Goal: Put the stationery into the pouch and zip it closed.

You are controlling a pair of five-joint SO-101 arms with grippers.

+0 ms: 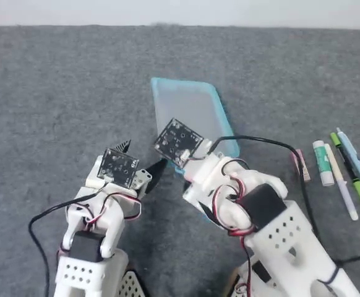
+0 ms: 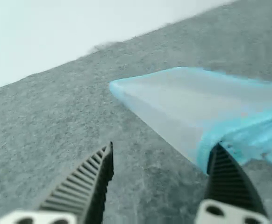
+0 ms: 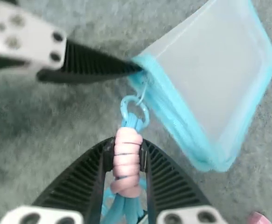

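A translucent pouch (image 1: 189,114) with blue trim is at the table's middle, its near edge lifted off the table. My right gripper (image 3: 126,142) is shut on the pink zipper pull (image 3: 127,161), which hangs from a blue ring (image 3: 135,109) at the pouch's (image 3: 211,79) near corner. My left gripper (image 2: 163,148) is open. One of its black fingers (image 2: 229,175) rests against the pouch's (image 2: 196,100) blue corner edge, and that same finger (image 3: 96,65) appears in the right wrist view. The stationery lies to the right: a glue stick (image 1: 321,162), a white pen (image 1: 342,182), a green pen (image 1: 351,170) and a blue pen (image 1: 359,164).
A small pink eraser (image 1: 301,164) lies between the pouch and the pens. Grey felt (image 1: 56,93) covers the table, with open room on the left and behind the pouch. A black cable (image 1: 273,143) arcs over the right arm.
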